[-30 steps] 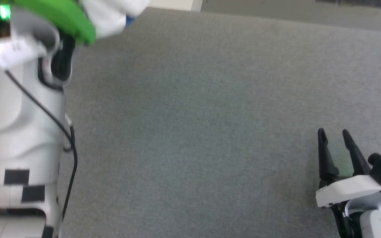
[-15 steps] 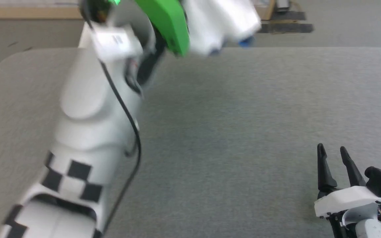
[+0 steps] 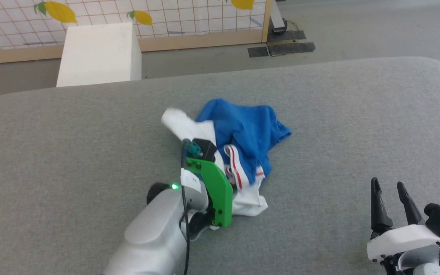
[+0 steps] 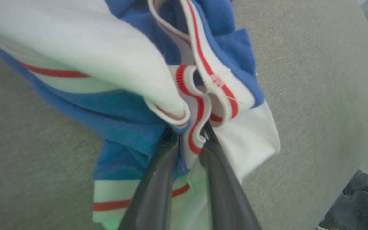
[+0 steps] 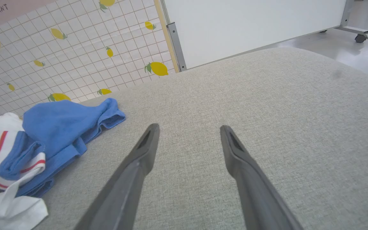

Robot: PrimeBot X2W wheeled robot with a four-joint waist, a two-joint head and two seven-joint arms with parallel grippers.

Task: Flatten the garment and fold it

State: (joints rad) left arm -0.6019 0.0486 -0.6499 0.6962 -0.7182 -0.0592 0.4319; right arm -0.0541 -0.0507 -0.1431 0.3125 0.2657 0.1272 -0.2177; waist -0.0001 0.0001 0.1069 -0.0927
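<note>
Nearest, at the right edge of the grey padded table [image 3: 90, 133], the right gripper [image 3: 387, 184] hovers with its two dark fingers spread wide and nothing between them. It points toward the far side, well apart from the shirt.

Further in and to the left, the left arm reaches across the table, a green plate [image 3: 216, 191] on its wrist. The left gripper [image 4: 188, 132] has its fingers drawn close together, pinching a fold of the shirt's red-and-white striped trim.

The shirt [image 3: 246, 130] lies crumpled in a heap near the middle of the table. Its white parts are at the near side, around the left gripper, and its blue body is bunched up on the far and right sides. A white sleeve end sticks out at the far left of the heap.

Beyond the table's far edge, a white box [image 3: 97, 53] stands on the floor at the left; whether it holds anything cannot be told. Behind it runs a tiled panel with yellow lemons [image 3: 166, 19].
</note>
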